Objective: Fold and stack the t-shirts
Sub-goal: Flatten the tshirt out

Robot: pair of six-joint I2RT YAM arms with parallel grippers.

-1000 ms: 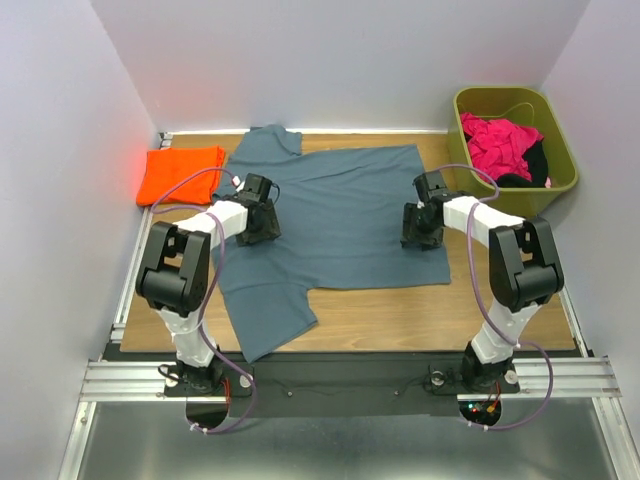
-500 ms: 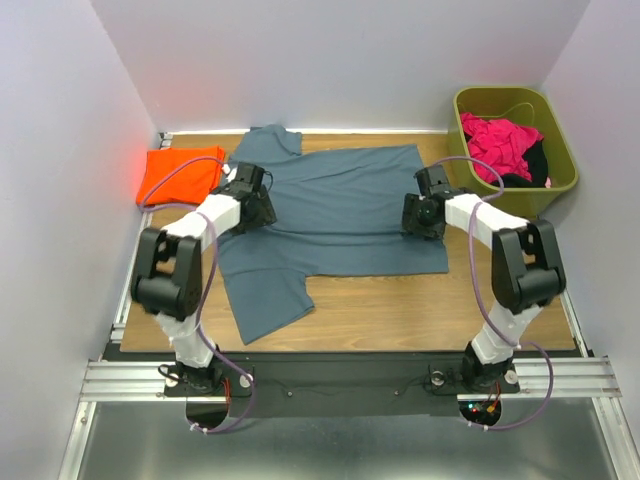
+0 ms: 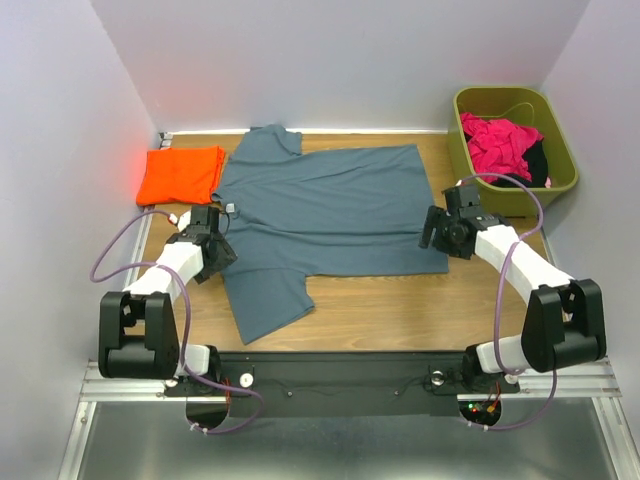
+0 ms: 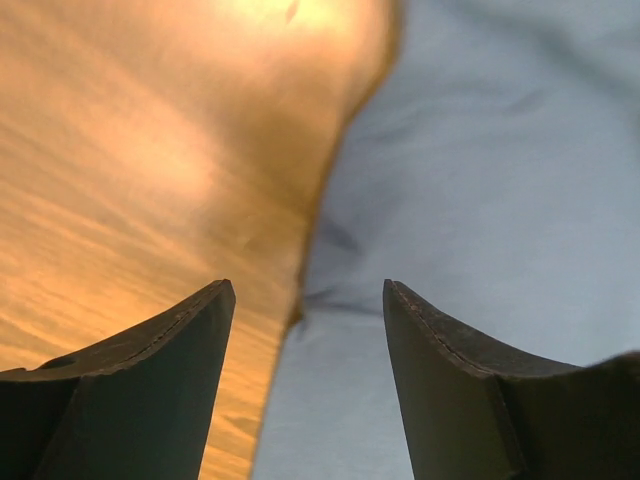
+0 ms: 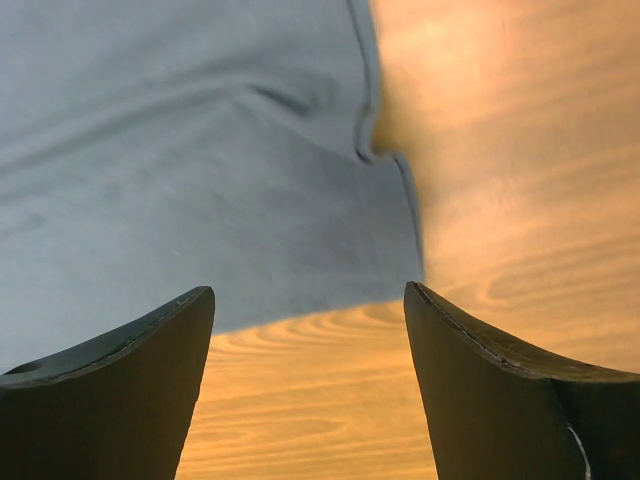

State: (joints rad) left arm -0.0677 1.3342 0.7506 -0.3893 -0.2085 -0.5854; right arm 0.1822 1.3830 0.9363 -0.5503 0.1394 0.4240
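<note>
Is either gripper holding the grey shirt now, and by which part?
Nothing is held: the left gripper and right gripper are open, over edges of the grey shirt.

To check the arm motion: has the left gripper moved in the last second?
Yes. The left gripper moved left and toward the arm bases, off the blue-grey t-shirt to its left edge, in front of the orange t-shirt.

Slate blue-grey t-shirt (image 3: 330,210) spread flat and sideways across the bench (image 3: 400,310), hem to the right, one sleeve pointing far, the other near, bright orange t-shirt (image 3: 180,173) folded compactly at the far left corner, just beside it
</note>
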